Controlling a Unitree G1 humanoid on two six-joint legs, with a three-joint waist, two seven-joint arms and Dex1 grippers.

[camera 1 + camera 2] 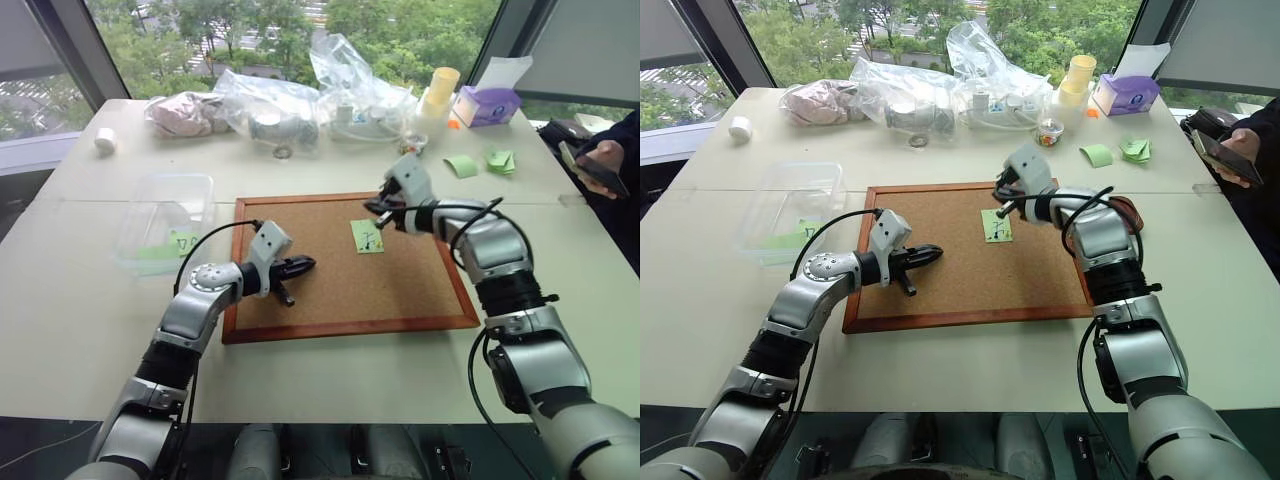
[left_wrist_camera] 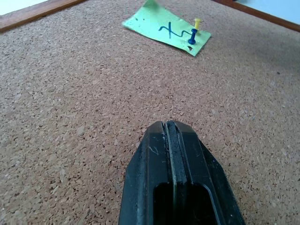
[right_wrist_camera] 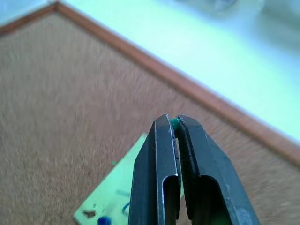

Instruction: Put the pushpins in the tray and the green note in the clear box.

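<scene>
Pinching a green pin (image 3: 175, 123), the right gripper (image 1: 379, 208) hangs above the note (image 1: 367, 236).
The note lies on the cork board (image 1: 330, 290), blue pin (image 2: 192, 36) and yellow pin (image 2: 197, 22) stuck in it; the left gripper (image 1: 303, 265) is pressed together, empty.

1. Bright daylight enters through the windows (image 1: 300, 40) behind the table (image 1: 80, 300); pale tabletop near glare.
2. Soft, faint shadows under both arms on the cork board (image 1: 330, 290).
3. Right wrist view motion-blurred, background smeared; fingers sharper.
4. Left wrist view crisp on cork grain; far edge softens.
5. Head views bow slightly at edges.
</scene>
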